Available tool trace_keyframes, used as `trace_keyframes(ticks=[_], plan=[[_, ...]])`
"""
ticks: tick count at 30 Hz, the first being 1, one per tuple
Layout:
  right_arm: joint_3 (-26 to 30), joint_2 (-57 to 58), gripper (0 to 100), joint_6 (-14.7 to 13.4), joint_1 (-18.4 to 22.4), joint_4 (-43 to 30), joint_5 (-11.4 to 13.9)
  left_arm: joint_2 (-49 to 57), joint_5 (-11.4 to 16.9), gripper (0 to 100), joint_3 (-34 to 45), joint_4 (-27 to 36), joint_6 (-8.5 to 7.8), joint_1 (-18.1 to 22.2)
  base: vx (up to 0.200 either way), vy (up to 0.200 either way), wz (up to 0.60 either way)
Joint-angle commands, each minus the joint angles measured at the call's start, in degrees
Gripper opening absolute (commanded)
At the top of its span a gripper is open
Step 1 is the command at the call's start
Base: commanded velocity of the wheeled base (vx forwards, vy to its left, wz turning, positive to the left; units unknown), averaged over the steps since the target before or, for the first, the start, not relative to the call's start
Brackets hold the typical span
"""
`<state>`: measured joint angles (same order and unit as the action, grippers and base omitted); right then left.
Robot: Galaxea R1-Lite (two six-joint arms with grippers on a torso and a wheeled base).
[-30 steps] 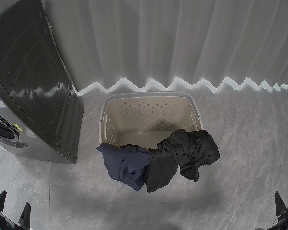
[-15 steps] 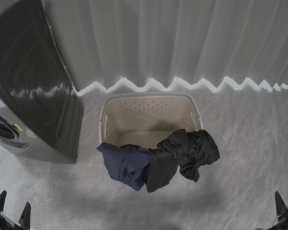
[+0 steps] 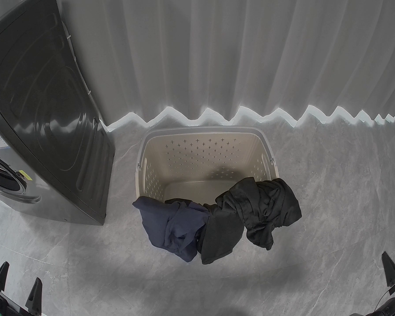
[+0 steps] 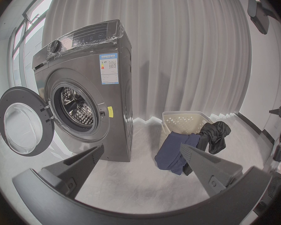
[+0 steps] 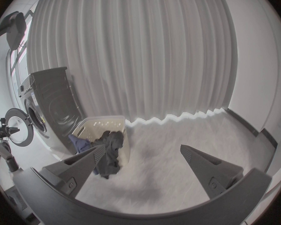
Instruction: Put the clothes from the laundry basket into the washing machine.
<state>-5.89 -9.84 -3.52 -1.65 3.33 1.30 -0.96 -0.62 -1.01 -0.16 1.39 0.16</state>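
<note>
The left pincer (image 4: 141, 146) hangs low over the grey marbled floor (image 3: 338, 176), its 2 dark pointed fingers spread wide with nothing between them. Straight ahead of it stands the dark grey front-loading washing machine (image 4: 115, 94). Its round glass door (image 4: 23, 125) is swung open and the steel drum (image 4: 75, 108) shows through the opening.

Ahead of this pincer and off to its right, well apart, sits the cream perforated plastic laundry basket (image 3: 206, 129). A navy blue garment (image 3: 171, 227) and a black garment (image 3: 259, 209) lie draped over its near rim, touching each other and hanging down its outer wall.

The right pincer (image 5: 142, 146) is also wide open and empty. The basket lies ahead to its left. A white pleated curtain (image 3: 228, 44) hangs beyond.
</note>
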Motion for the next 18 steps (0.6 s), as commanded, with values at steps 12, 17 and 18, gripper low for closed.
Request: trace_keyframes(ticks=[12,17,18], plan=[[-2.46,-49.49,100,-4.04,-11.36,25.24,6.96,0.61,0.01,100,0.92,-0.02,0.19,0.02,0.000,0.000,0.00],[-5.01,-63.64,100,-5.09,-14.97,35.52,5.55,0.61,-0.08,100,0.92,-0.02,0.28,0.02,0.000,0.000,0.00],[-5.54,-65.22,100,-5.18,-15.23,36.75,5.11,0.61,-0.08,100,1.01,-0.02,0.28,0.02,0.000,0.000,0.00]])
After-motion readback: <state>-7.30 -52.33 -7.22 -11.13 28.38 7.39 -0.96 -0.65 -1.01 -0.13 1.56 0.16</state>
